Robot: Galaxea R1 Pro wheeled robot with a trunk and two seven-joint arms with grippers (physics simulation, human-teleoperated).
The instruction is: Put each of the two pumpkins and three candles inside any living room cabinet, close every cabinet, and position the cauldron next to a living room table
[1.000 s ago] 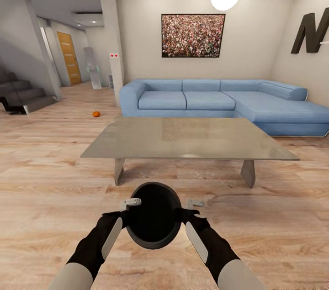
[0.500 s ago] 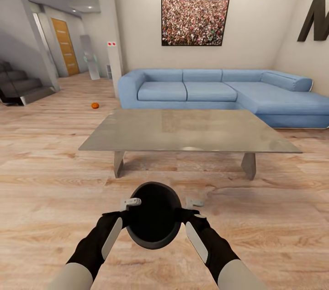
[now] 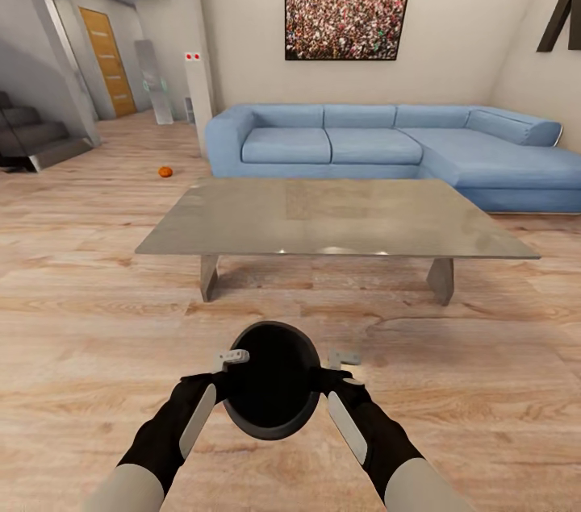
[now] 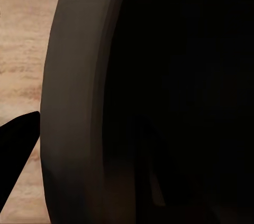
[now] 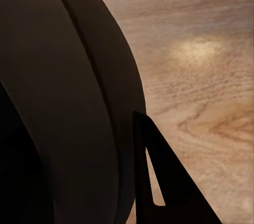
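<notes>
Cauldron carried between left gripper and right gripper, each clamped on opposite rim, above wood floor. Grey table near, ahead. Pumpkin on floor beyond table, beside blue sofa.

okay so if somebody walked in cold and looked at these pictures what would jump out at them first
Probably the black cauldron, held between the left gripper and the right gripper low in the head view. Beyond it stands a grey table, then a blue sofa. A small orange pumpkin sits alone on the floor, left of the sofa.
</notes>
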